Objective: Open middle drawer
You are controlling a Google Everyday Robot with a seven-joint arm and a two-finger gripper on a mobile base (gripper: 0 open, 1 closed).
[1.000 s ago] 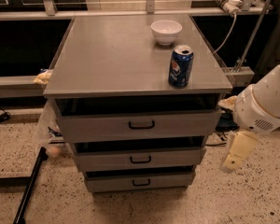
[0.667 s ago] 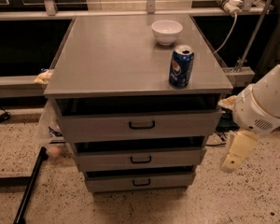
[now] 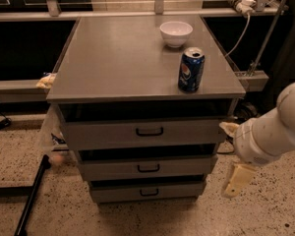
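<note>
The grey cabinet has three drawers stacked under its top. The middle drawer (image 3: pixel 147 167) has a flat grey front and a small black loop handle (image 3: pixel 148 168), and its front sits about in line with the fronts above and below. My gripper (image 3: pixel 232 154) is to the right of the cabinet, beside the drawer's right end and apart from it. Its cream fingers (image 3: pixel 236 178) are spread, with nothing between them. The white arm (image 3: pixel 270 129) comes in from the right edge.
A blue soda can (image 3: pixel 191 70) and a white bowl (image 3: pixel 176 33) stand on the cabinet top (image 3: pixel 118 58). The top drawer (image 3: pixel 147 132) and the bottom drawer (image 3: pixel 147 191) flank the middle one. A black pole (image 3: pixel 32 195) leans at lower left. A cable (image 3: pixel 238 31) hangs at the right.
My gripper has moved down and a little to the left, closer to the cabinet's right side. The drawers, can and bowl have not moved.
</note>
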